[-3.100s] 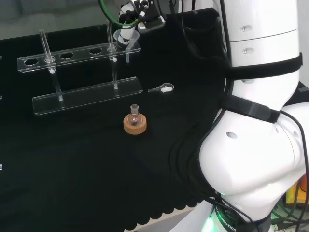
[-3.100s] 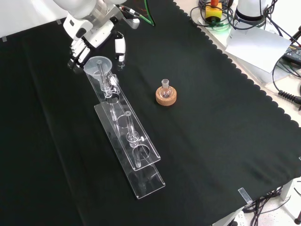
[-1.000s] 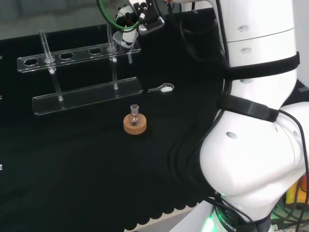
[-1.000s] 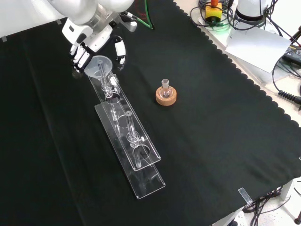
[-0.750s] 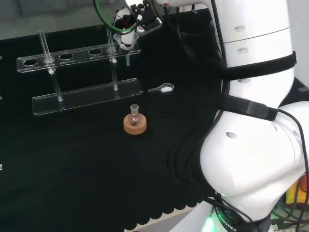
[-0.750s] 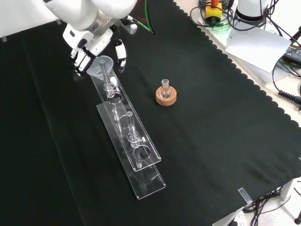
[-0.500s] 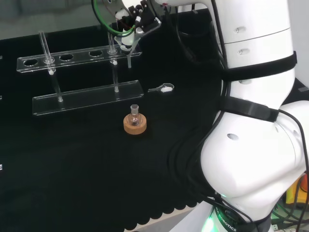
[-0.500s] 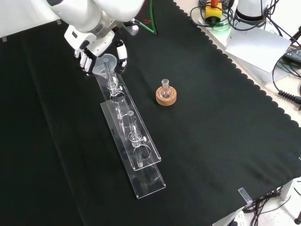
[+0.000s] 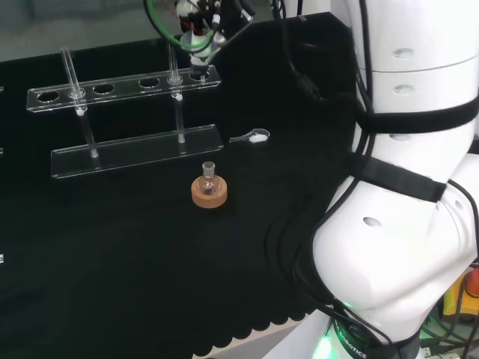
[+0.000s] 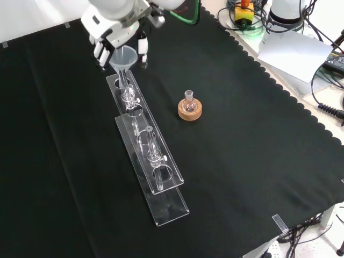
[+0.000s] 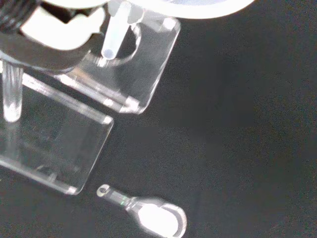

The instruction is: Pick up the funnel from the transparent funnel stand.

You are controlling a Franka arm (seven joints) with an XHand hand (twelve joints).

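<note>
At the far top-left of the front view, the funnel [image 10: 123, 57] sits in the hand [image 10: 119, 33], lifted above the end of the transparent funnel stand [image 10: 145, 144]: a clear, thin-walled plastic cone w/ a wide round mouth and a narrow straight stem pointing down toward the stand's end hole. Fingers [image 10: 100, 52] curl round one side of the cone, thumb on the other, so the hand is closed on it. In the wrist view the stem tip [image 11: 113, 41] hangs just over the round hole in the stand's top plate [image 11: 132, 63], apart from it. Stand is two long clear acrylic plates, upper one w/ a row of round holes, joined by thin clear rods; edges catch the light. Near it, on the black cloth [image 10: 242, 161], a small clear spoon [image 9: 251, 137] w/ white powder in its bowl, and a small round-bottomed glass flask [image 10: 188, 101] upright on a tan cork ring [image 10: 190, 112], well apart from the stand.
</note>
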